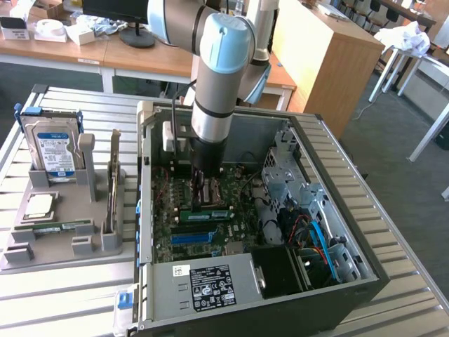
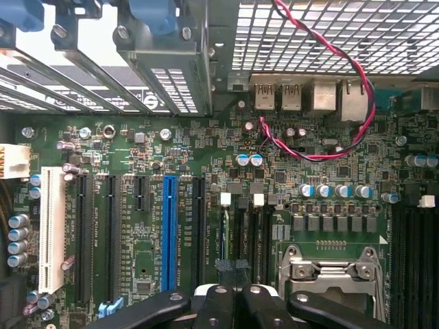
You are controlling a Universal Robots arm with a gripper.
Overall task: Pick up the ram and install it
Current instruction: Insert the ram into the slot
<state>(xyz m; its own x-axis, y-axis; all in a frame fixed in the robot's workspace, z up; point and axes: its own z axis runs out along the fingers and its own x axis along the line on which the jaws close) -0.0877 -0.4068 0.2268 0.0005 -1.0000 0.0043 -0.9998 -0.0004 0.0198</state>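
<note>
Green ram (image 1: 209, 213) stands edge-down in its motherboard (image 2: 137, 157) slot inside the open computer case (image 1: 337, 182), the gripper (image 1: 203, 202) directly above, jaws together on its upper edge, apparently seating it.

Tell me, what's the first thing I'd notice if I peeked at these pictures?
Probably the big grey-and-blue robot arm reaching down into the open computer case in the middle of the exterior view. Its gripper is shut right above a green ram stick on the motherboard. Off to the exterior view's left, a hard drive stands upright in a grey holder.
</note>
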